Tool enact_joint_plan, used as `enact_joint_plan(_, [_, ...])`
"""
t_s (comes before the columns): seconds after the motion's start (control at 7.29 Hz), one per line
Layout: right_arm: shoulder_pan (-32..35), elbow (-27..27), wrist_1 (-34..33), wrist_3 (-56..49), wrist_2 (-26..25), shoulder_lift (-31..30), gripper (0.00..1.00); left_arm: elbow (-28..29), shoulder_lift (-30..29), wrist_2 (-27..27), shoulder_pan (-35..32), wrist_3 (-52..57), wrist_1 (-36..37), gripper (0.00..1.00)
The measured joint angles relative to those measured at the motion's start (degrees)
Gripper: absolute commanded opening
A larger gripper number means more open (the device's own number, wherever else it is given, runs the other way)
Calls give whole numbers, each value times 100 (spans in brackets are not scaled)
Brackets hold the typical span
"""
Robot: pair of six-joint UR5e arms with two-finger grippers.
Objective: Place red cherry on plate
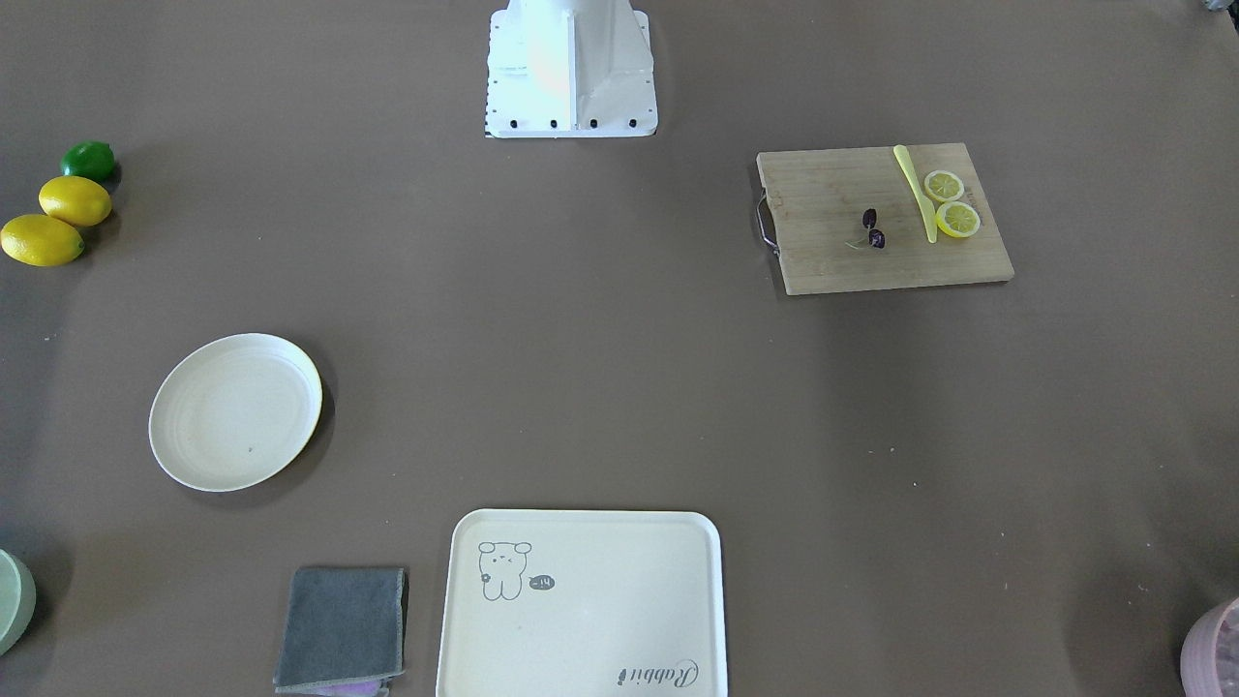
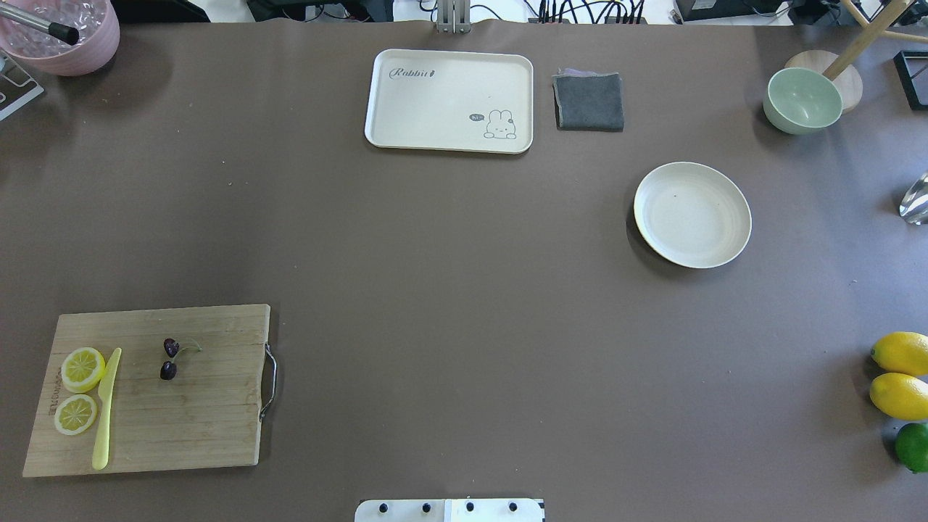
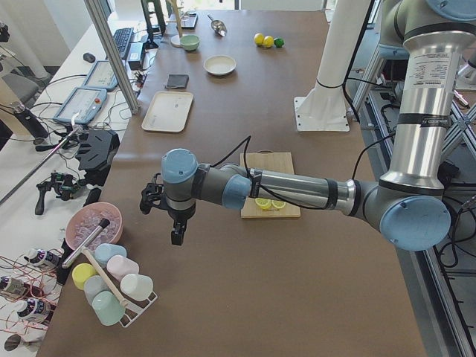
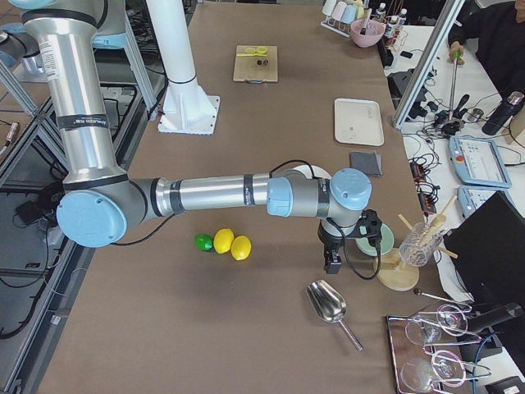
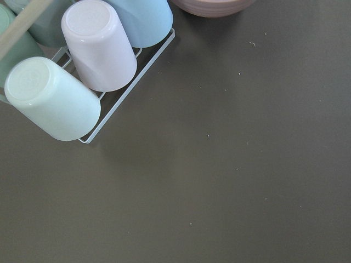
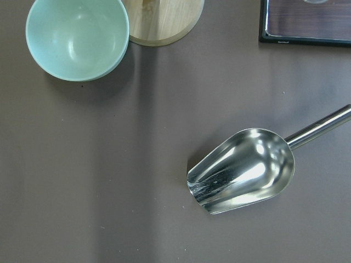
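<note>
The red cherry (image 1: 873, 229), a dark maroon pair on thin green stems, lies on the wooden cutting board (image 1: 876, 252), also seen in the overhead view as the cherry (image 2: 170, 359). The round cream plate (image 1: 235, 411) sits bare on the table's other half, the same plate (image 2: 692, 214) in the overhead view. Both grippers are far from these. My left gripper (image 3: 177, 235) hangs over the table's end near a cup rack. My right gripper (image 4: 332, 261) hangs over the opposite end beside a metal scoop. Whether either is open, I cannot tell.
On the board lie two lemon slices (image 2: 80, 390) and a yellow knife (image 2: 106, 408). A cream tray (image 2: 449, 101), grey cloth (image 2: 589, 101) and green bowl (image 2: 802, 100) sit at the far edge. Two lemons (image 2: 901, 374) and a lime (image 2: 913, 446) rest on the right. A scoop (image 6: 244, 170) and cups (image 5: 98, 46) lie under the wrists.
</note>
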Motion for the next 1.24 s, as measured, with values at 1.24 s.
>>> enact_joint_plan(1.24, [-1563, 146, 2286, 2473, 55, 57, 100, -296, 6, -362, 102, 6, -493, 98])
